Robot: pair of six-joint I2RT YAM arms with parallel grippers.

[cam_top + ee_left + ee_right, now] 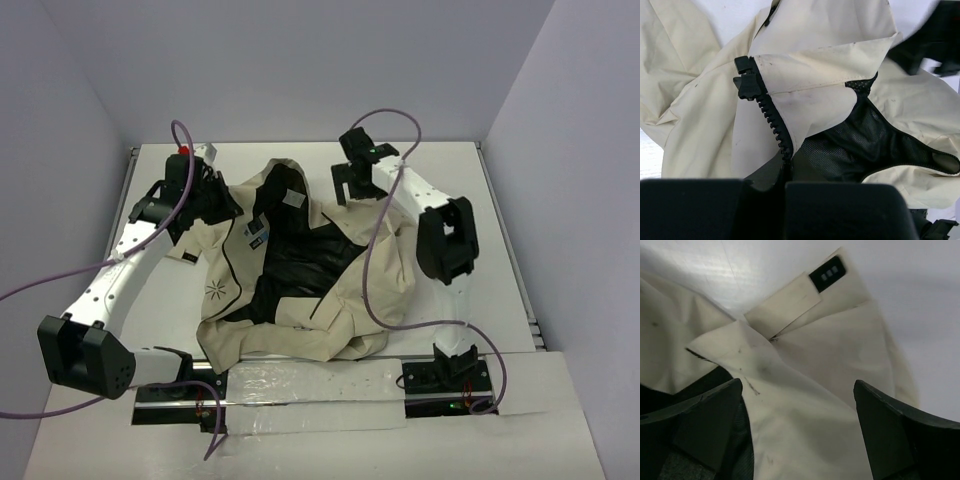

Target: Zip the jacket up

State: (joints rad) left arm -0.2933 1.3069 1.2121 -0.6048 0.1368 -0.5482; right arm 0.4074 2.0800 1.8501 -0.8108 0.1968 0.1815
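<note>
Lying crumpled and unzipped on the white table [500,300], the large cream fabric jacket [350,290] is seen between the two arms, its front spread so that the black mesh lining [310,262] is exposed at the middle. A small star-like mark [214,291] is shown on the panel at the left, and a purple cable [372,275] is draped over the cloth on the right.

The left gripper [207,195] is placed at the far left corner of the garment. In the left wrist view its fingers [850,210] are pressed together, and the dark zipper teeth [772,120] are seen running down into the seam between them, so the jacket's zipper edge is clamped there. A black zipper slider [746,80] sits at the upper end of those teeth, beside a folded cream flap.

The right gripper [350,182] is held at the far edge of the jacket, near the collar. In the right wrist view its fingers [705,420] are spread wide apart and nothing is held; cream fabric and a small black label [827,273] lie beneath them.
</note>
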